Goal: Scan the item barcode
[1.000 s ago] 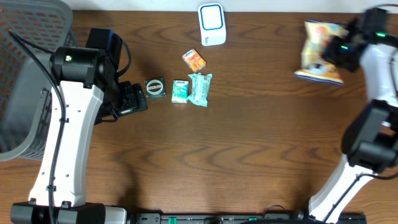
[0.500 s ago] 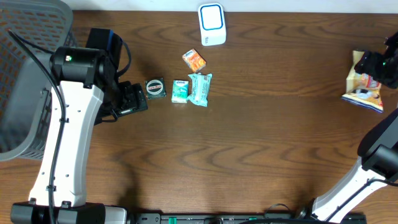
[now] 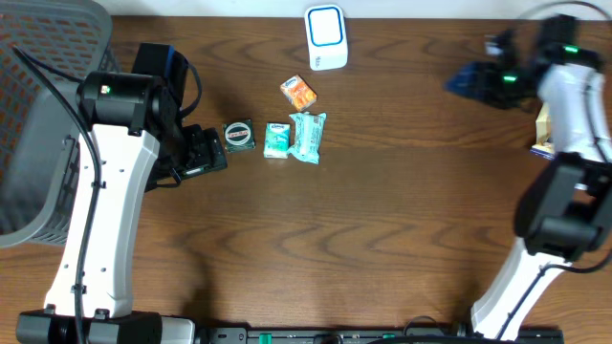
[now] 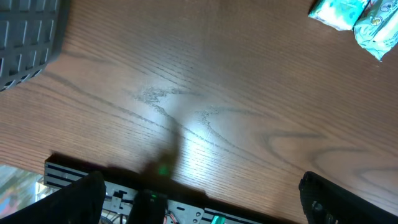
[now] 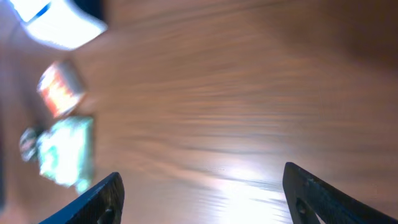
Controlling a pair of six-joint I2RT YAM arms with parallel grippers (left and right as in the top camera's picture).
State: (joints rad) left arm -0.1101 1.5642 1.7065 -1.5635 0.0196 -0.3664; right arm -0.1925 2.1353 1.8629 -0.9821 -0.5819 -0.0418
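Two arms overhead: the right gripper (image 3: 469,82), which clutched the snack bag (image 3: 541,129) a second ago, has swung toward 9 o'clock in a blur. The bag lies at the table's (image 3: 402,210) 3 o'clock edge, mostly behind that arm. The left gripper (image 3: 203,153) is unmoved. Left wrist: jaws wide over bare wood, teal packets (image 4: 348,15) at 1 o'clock. Right wrist: jaws wide, empty, scanner (image 5: 56,22) at 11 o'clock.

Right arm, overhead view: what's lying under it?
A narrow strip of a snack bag shows beside the right arm, near its white link. The arm covers the rest of the bag, so any barcode on it is hidden.
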